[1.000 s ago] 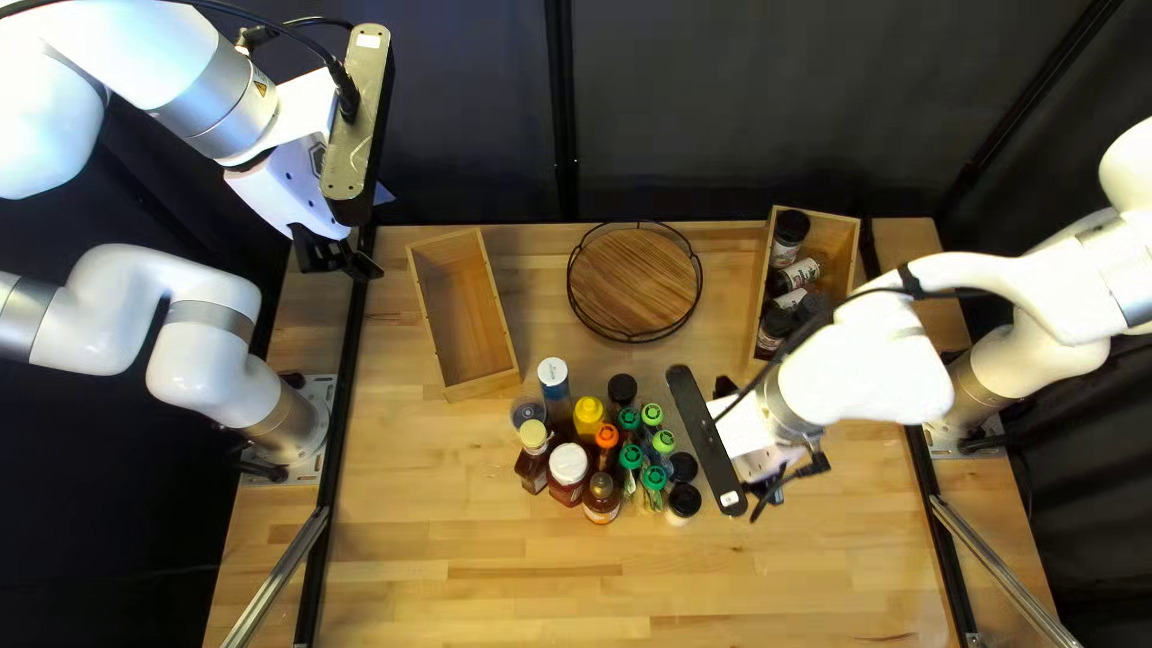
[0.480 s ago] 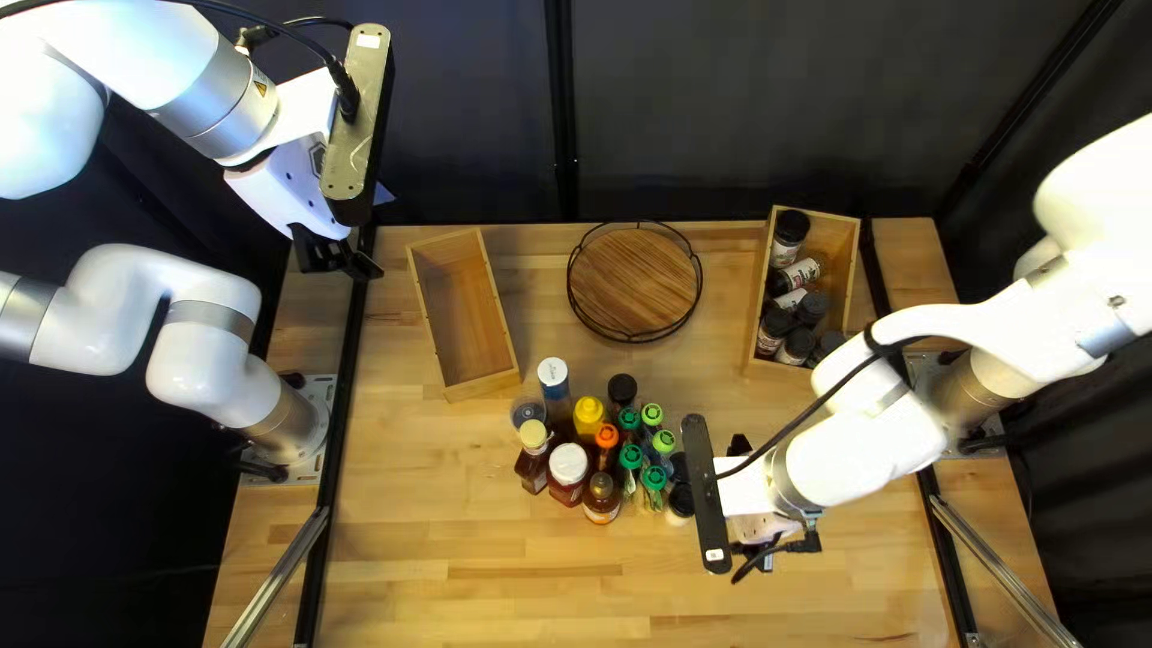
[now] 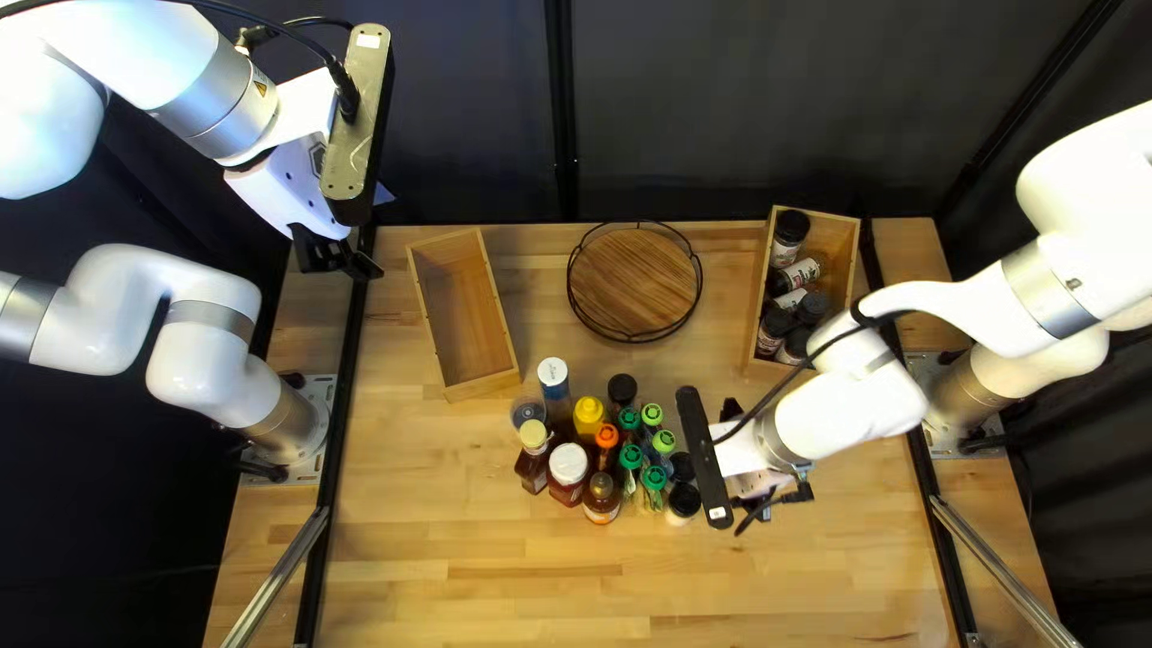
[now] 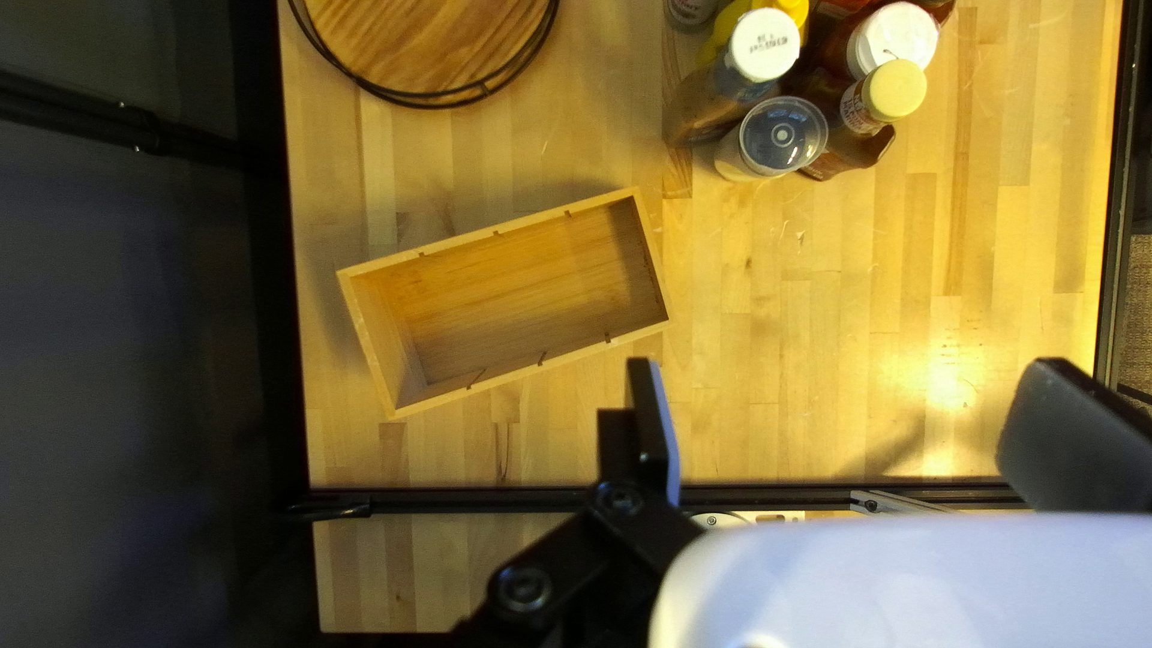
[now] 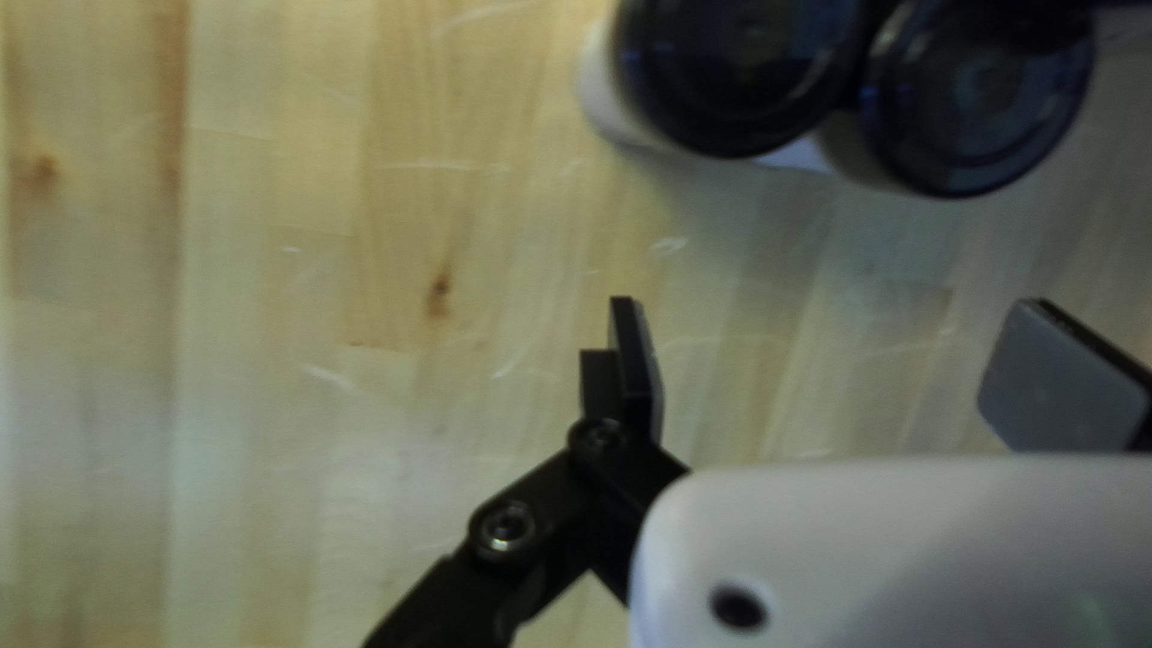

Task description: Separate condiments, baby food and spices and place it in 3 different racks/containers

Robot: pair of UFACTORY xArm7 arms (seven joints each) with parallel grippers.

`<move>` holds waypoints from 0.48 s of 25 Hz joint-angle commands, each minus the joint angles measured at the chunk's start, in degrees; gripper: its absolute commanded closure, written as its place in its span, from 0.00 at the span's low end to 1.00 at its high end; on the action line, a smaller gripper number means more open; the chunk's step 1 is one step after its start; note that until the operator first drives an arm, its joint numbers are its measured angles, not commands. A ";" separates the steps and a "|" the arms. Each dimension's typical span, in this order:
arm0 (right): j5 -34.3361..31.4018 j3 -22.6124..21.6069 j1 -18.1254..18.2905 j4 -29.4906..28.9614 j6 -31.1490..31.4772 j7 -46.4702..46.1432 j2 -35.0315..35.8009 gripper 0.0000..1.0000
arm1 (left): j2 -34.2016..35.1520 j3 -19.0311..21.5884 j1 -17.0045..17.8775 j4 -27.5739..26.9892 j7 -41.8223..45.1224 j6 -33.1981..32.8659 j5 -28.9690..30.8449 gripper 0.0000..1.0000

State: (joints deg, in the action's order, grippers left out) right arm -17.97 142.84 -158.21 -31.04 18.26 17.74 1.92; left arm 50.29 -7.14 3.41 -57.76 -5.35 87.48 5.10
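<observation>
Spice sorting, apparently: right pincer (image 5: 828, 348), open, near a black-lidded jar (image 5: 744, 72); next, straddle it. Left pincer (image 4: 855, 402) open.

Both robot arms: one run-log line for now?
left tool: open | right tool: open | ahead of right: two round, black-lidded jars | rectangular light-wood box: black-lidded jars inside
</observation>
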 commanded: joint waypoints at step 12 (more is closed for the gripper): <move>-22.70 2.35 2.48 -1.56 -8.12 12.14 -4.61 0.00 | 0.00 0.00 0.00 0.00 0.00 0.00 0.00 0.00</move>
State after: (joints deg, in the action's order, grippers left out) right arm -39.33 144.63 -155.96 -31.63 10.56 29.64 -1.55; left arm 50.29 -7.14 3.41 -57.76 -5.35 87.48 5.10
